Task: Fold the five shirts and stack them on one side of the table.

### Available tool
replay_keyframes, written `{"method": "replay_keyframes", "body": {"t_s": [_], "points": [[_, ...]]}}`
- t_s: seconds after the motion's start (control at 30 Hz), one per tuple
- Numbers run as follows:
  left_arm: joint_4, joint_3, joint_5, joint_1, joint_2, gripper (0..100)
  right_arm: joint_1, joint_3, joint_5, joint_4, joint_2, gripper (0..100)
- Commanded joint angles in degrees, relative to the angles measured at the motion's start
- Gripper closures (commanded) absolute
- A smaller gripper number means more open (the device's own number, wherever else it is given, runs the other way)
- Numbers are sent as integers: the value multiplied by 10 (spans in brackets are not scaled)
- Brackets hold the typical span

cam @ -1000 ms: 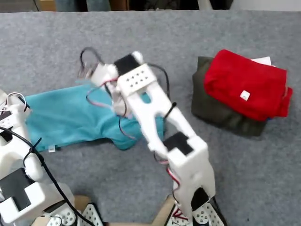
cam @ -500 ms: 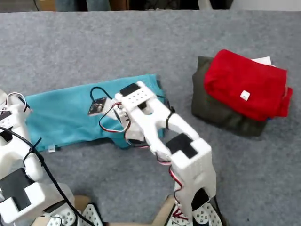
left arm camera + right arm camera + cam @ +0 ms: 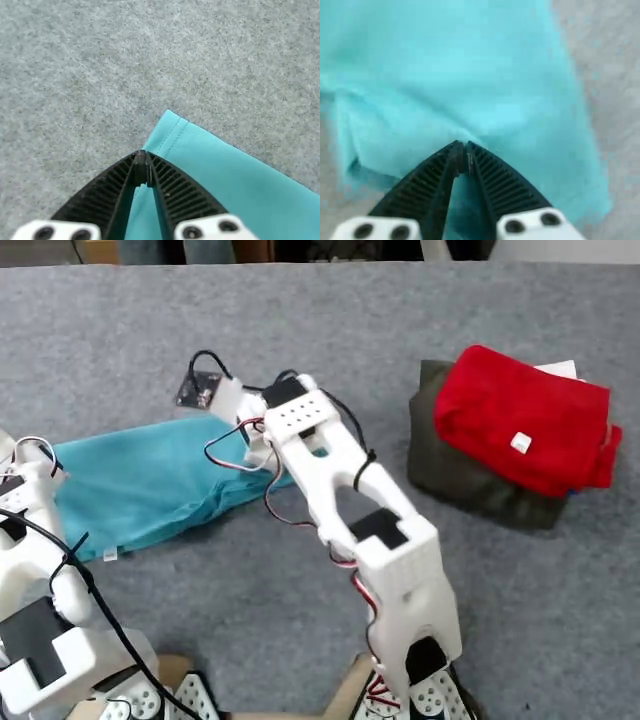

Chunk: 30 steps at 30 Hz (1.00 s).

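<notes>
A teal shirt [image 3: 140, 485] lies stretched across the left half of the grey table [image 3: 400, 330]. My right gripper [image 3: 462, 146] is shut on a puckered bit of the teal shirt [image 3: 470, 65], and its white arm [image 3: 320, 455] hangs over the shirt's right end. At the shirt's left edge stands my left arm [image 3: 30, 500]. Its gripper [image 3: 142, 167] is shut at the hem, just beside a corner of the teal shirt [image 3: 210, 165]. On the right, a folded red shirt [image 3: 520, 415] rests on a folded dark olive shirt [image 3: 450, 475].
Something white [image 3: 560, 368] pokes out behind the red shirt. The arms' bases and cables [image 3: 60, 640] crowd the near edge. Bare grey felt stretches between the teal shirt and the stack, and along the far side.
My right arm dipped toward the near side, then swung back toward the far side. The teal shirt's right end is now drawn in, so the shirt looks shorter and narrower there.
</notes>
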Motion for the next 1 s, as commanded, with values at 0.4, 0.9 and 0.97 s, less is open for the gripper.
{"method": "replay_keyframes", "body": {"t_s": [0.4,0.9,0.97], "points": [[-11,-15,4,0,-2,966,30,-374,-85,134,81,969],[-11,-15,4,-1,-2,966,-43,36,-92,291,-124,983],[-11,-15,4,-1,-2,966,-43,85,-77,247,-139,983]]}}
